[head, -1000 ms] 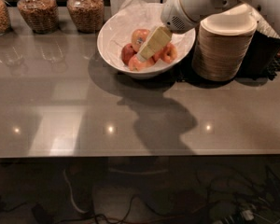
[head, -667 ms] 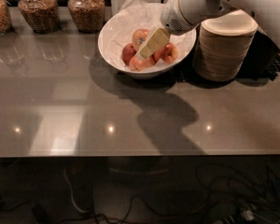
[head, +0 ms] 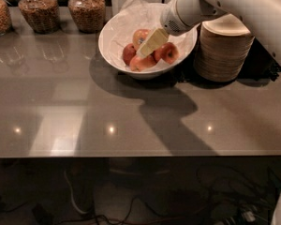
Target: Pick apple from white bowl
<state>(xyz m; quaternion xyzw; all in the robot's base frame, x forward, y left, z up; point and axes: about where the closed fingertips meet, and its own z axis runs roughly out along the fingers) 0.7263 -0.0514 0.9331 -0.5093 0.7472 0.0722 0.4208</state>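
Note:
The white bowl (head: 108, 45) stands at the back middle of the grey counter, lined with crumpled white paper. Several red apples (head: 168, 52) lie in it. My gripper (head: 148, 46) reaches in from the upper right, slanting down to the left. It is inside the bowl, right over the apples, with its tip among them. It covers part of the middle apples. No apple is lifted clear of the bowl.
A tall stack of cream disposable bowls (head: 224, 53) stands right next to the white bowl on its right. Three glass jars (head: 86, 7) of dry food line the back left. The counter's front edge (head: 131, 154) drops to a dark floor with cables.
The gripper has shifted only slightly to the left over the apples. The bowl and the apples have not moved.

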